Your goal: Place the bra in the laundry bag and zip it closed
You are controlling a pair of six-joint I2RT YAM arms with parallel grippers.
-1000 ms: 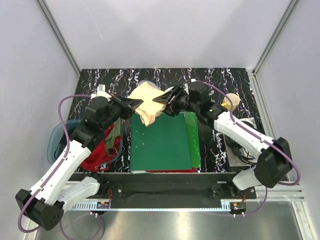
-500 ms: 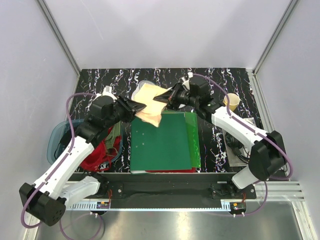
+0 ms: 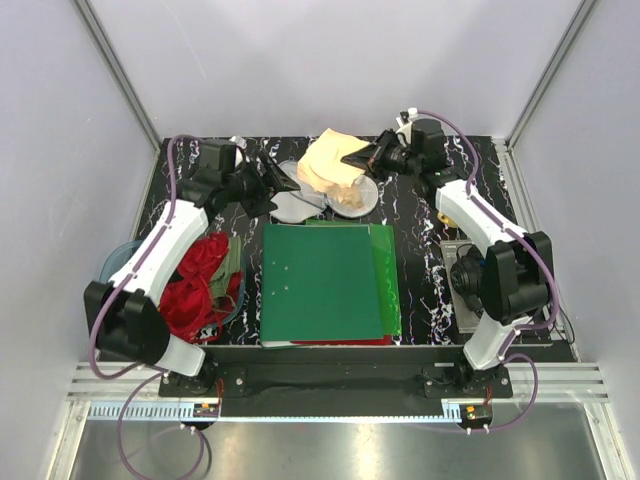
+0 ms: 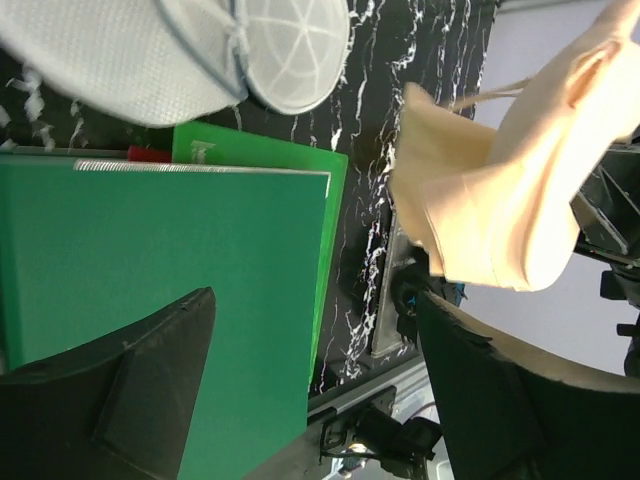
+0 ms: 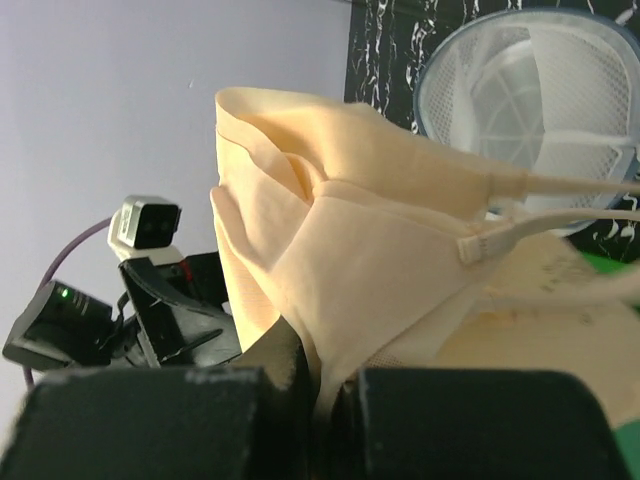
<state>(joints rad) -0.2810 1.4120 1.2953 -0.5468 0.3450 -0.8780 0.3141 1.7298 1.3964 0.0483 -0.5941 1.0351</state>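
Observation:
The pale peach bra (image 3: 328, 165) hangs from my right gripper (image 3: 367, 158) at the back of the table, just above the laundry bag (image 3: 291, 206). In the right wrist view the right gripper (image 5: 325, 378) is shut on a fold of the bra (image 5: 370, 250), with the white mesh laundry bag (image 5: 540, 95) lying open below. My left gripper (image 3: 267, 186) is open beside the bag's left half, apart from the bra. Its wrist view shows the left gripper (image 4: 310, 390) with nothing between its fingers, the laundry bag (image 4: 130, 50) and the hanging bra (image 4: 500, 200).
A green folder (image 3: 322, 280) lies in the middle of the black marbled table. A red cloth (image 3: 195, 290) sits in a translucent blue tub (image 3: 108, 278) at the left edge. A grey tray with black things in it lies by the right arm's base.
The left gripper let go of the bra, opened and came down lower. The right gripper shut on the bra and carried it toward the back, over the bag.

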